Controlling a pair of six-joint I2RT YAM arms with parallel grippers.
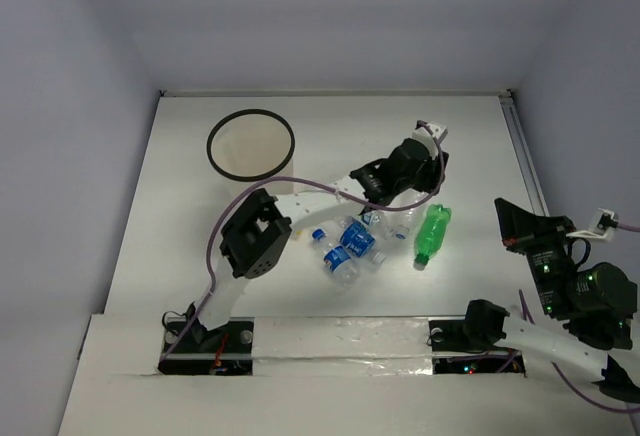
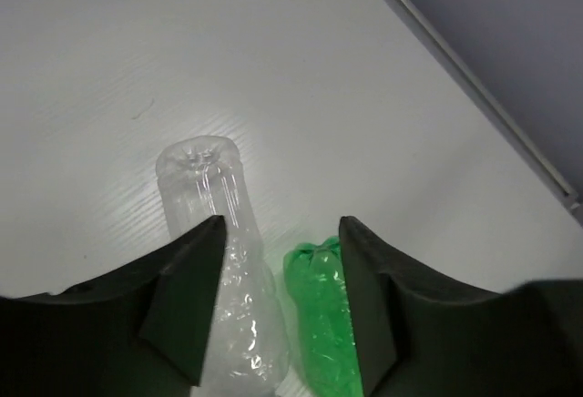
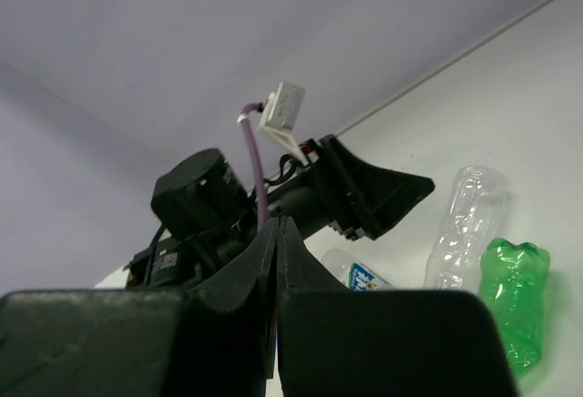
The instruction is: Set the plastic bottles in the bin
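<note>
Left gripper [image 2: 281,226] jaws spread, empty, above clear bottle [image 2: 205,188] and green bottle [image 2: 319,310] lying side by side. I'd centre on the clear one before closing. Right gripper [image 3: 276,233] jaws pressed together. Bin [image 1: 250,111] well apart.

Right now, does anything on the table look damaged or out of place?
Yes. The clear unlabelled plastic bottle and the green plastic bottle beside it look crinkled along their walls. Both lie on their sides on the white table, outside the round black-rimmed bin, as do the blue-labelled bottles.
</note>
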